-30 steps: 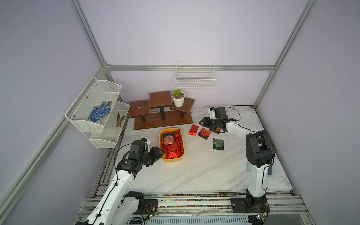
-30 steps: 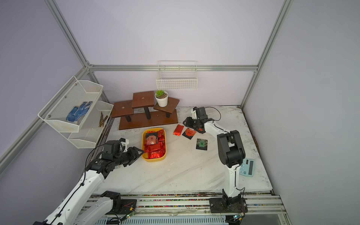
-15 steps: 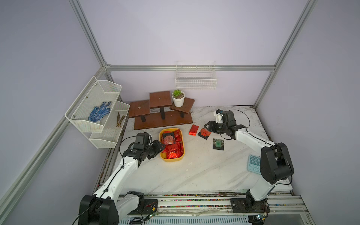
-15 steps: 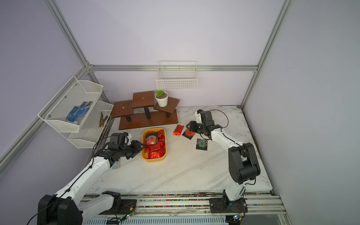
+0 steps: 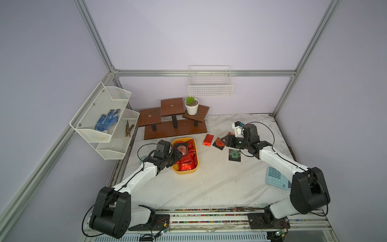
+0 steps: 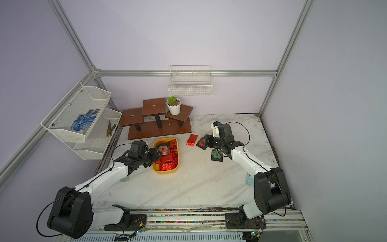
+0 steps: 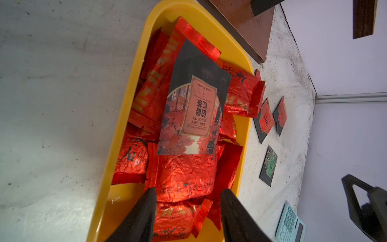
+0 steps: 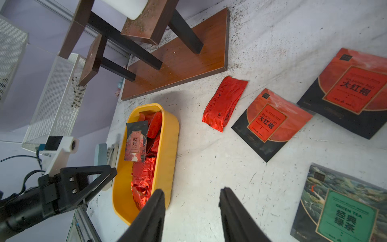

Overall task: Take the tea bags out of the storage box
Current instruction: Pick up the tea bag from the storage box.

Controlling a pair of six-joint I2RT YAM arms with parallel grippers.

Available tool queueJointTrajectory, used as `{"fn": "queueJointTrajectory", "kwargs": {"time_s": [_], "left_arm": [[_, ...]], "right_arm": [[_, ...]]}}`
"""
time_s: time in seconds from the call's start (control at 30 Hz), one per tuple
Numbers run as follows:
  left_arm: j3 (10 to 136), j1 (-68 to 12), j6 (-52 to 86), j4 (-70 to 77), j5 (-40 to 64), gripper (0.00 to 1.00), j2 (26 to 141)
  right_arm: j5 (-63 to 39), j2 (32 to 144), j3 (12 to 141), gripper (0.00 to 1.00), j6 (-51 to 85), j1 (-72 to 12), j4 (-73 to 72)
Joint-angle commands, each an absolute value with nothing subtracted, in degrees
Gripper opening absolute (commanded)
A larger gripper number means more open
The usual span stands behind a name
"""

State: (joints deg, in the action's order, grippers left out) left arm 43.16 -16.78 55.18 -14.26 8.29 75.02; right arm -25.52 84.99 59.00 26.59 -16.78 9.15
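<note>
Stock as I read it from my station:

1. Storage box point(image 5: 185, 172): a yellow tub, flat on the desk point(image 5: 213, 188), just in front of the wooden stand point(image 5: 176, 131).

2. Tea bags in the box: a heap of red foil sachets point(image 7: 184, 178). On top of them I see one Earl Grey packet point(image 7: 194, 109), black with a red label, lying toward the stand end.

3. Tea bags out on the desk, to the right of the box: one loose foil sachet point(image 8: 224, 104). Just beside it is the nearer Da Hong Pao packet point(image 8: 270, 123), and beyond that the farther Da Hong Pao packet point(image 8: 351, 92). A green tea packet point(image 8: 345, 207) completes the group, which lies flat.

4. Left hand point(image 7: 189, 199): fingers parted to a middling gap with nothing between them. It is poised over the front end of the box, directly above the foil sachets. I cannot tell whether the tips touch the foil.

5. Right hand point(image 8: 191, 199): fingers likewise parted and empty. It is held above the desk among the loose packets and points toward the box.

6. Sundries: a pale blue calculator point(image 5: 276, 178) on the desk by the right arm, and a potted plant point(image 5: 191, 105) on the stand. A blue glove point(image 5: 106, 119) lies in the wire basket point(image 5: 90, 117) on the left wall.
</note>
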Motion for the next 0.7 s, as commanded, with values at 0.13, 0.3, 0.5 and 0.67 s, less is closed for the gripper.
{"fn": "queueJointTrajectory", "kwargs": {"time_s": [0.13,0.3,0.5,0.67], "left_arm": [[43.61,-19.31,58.64,-8.23,3.78,0.52,78.72],[42.56,-19.91,59.50,-6.27,2.27,0.52,79.54],[42.45,-19.95,59.15,-4.11,0.00,0.53,80.39],[42.73,-20.00,59.30,-3.04,1.31,0.52,83.41]], "right_arm": [[-27.20,81.22,56.56,0.49,26.37,-17.03,8.53],[-27.95,80.86,56.07,0.49,26.54,-17.05,8.22],[-28.69,80.79,55.73,0.49,26.62,-17.03,8.39],[-28.05,80.25,55.81,0.49,26.26,-17.05,8.88]]}}
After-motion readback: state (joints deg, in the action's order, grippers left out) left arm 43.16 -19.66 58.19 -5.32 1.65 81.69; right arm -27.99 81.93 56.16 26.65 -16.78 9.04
